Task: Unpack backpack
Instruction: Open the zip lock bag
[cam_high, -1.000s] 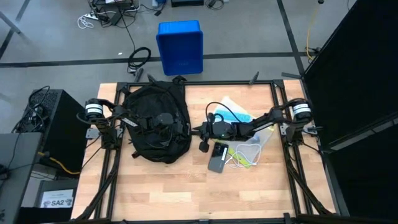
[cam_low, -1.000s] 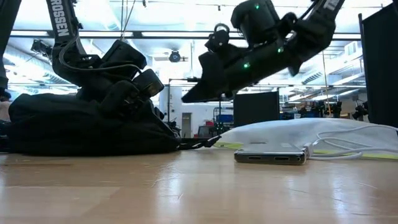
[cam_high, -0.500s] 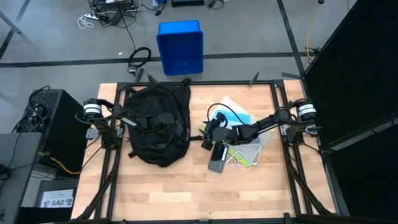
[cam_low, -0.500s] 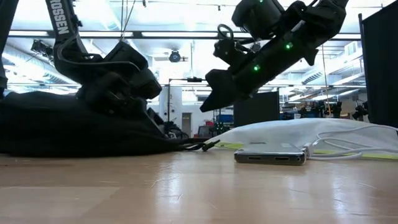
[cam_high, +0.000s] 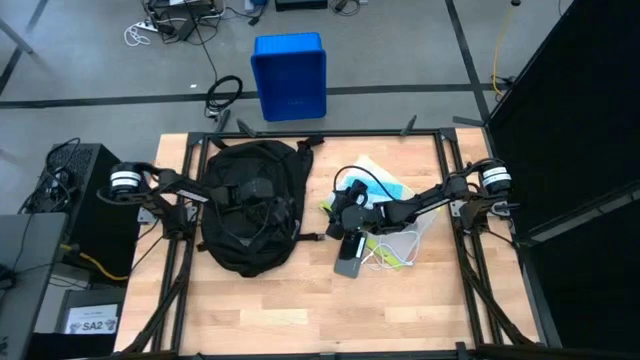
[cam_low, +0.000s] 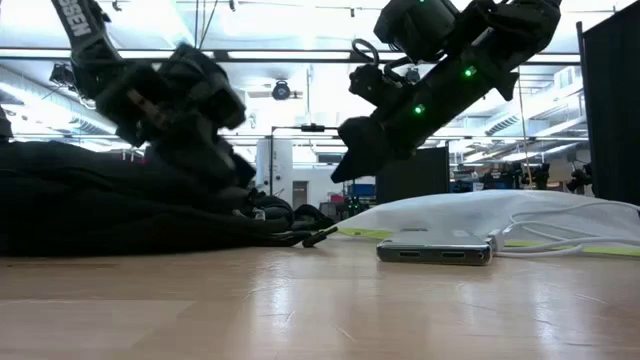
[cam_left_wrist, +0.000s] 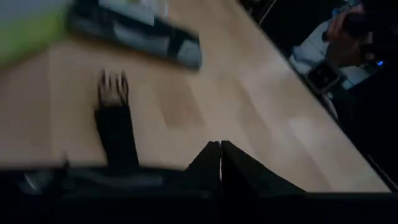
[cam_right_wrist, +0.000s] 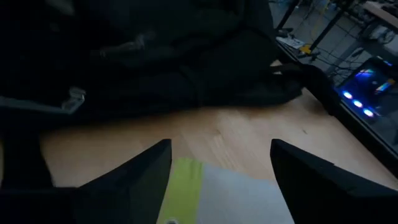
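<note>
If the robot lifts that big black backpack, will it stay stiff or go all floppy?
Probably floppy: the backpack lies slumped low and wide on the table, and its straps trail loose. It likely sags and drags rather than rolls. It may be light, as it looks rather flat.

The large black fabric backpack (cam_high: 250, 205) lies on the left half of the wooden table (cam_high: 260, 310), the left hand (cam_high: 268, 213) over it. To its right lie a flat grey rectangular device (cam_high: 350, 255), white cable (cam_high: 385, 255) and clear plastic bag (cam_high: 415, 228), the right hand (cam_high: 335, 215) above them. Behind the table a blue plastic bin (cam_high: 289, 76) stands on the floor
</note>
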